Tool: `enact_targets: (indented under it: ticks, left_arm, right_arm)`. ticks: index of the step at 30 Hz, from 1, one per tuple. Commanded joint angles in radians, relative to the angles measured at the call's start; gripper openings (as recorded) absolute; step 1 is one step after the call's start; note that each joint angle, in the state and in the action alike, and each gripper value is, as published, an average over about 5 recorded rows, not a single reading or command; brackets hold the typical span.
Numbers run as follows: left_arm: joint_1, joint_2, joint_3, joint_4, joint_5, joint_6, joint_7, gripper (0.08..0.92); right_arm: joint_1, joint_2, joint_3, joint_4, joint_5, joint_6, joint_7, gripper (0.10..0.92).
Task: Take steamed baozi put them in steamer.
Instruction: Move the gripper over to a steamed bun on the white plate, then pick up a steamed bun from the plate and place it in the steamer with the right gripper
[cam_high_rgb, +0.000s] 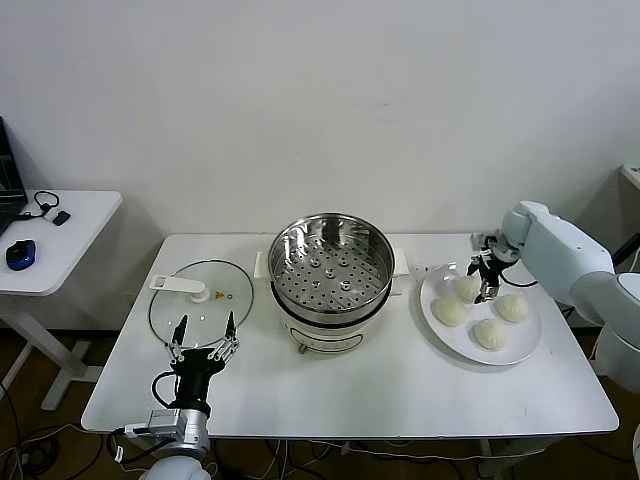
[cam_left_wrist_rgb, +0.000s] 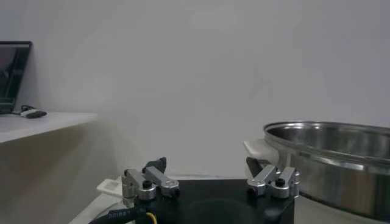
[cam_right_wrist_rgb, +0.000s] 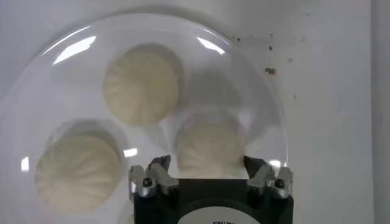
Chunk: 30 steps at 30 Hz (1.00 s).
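White table (cam_high_rgb: 400, 390): right gripper (cam_right_wrist_rgb: 210, 176) jaws open, straddling plate's (cam_high_rgb: 527, 345) rear baozi (cam_right_wrist_rgb: 210, 149); left gripper (cam_high_rgb: 204, 345) idle, open.

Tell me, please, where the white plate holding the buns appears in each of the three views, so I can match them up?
Head view: the plate lies at table right, beside the steamer, with the right gripper over its far side.
Left wrist view: not in it; the steamer shows.
Right wrist view: the plate fills most of the picture.
Shared landmark: the bun between the right gripper's open fingers.
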Motion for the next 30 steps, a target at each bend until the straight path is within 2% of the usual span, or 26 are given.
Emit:
enact_targets:
  ticks: [1, 5, 9, 21, 30]
  left_arm:
    - [0.0, 0.001, -0.001, -0.005, -0.001, -0.001, -0.001, 0.823]
    - [0.001, 0.0, 0.0, -0.007, 0.0, -0.001, -0.002, 0.823]
    - [0.005, -0.001, 0.0, -0.011, 0.002, -0.001, -0.002, 0.823]
    - [0.016, -0.008, -0.001, -0.029, 0.01, -0.005, -0.004, 0.823]
    - [0.021, -0.016, 0.011, -0.034, 0.022, -0.007, -0.007, 0.823]
  right_arm:
    - [0.001, 0.009, 0.008, -0.015, -0.009, 0.003, -0.003, 0.707]
    - [0.024, -0.001, -0.015, 0.019, 0.004, 0.0, -0.006, 0.63]
    - [0.069, -0.033, -0.098, 0.098, 0.056, -0.011, -0.012, 0.617]
    - [0.547, -0.176, -0.54, 0.638, 0.298, 0.023, 0.002, 0.619]
    - [0.759, -0.137, -0.674, 0.879, 0.303, 0.189, 0.089, 0.618]
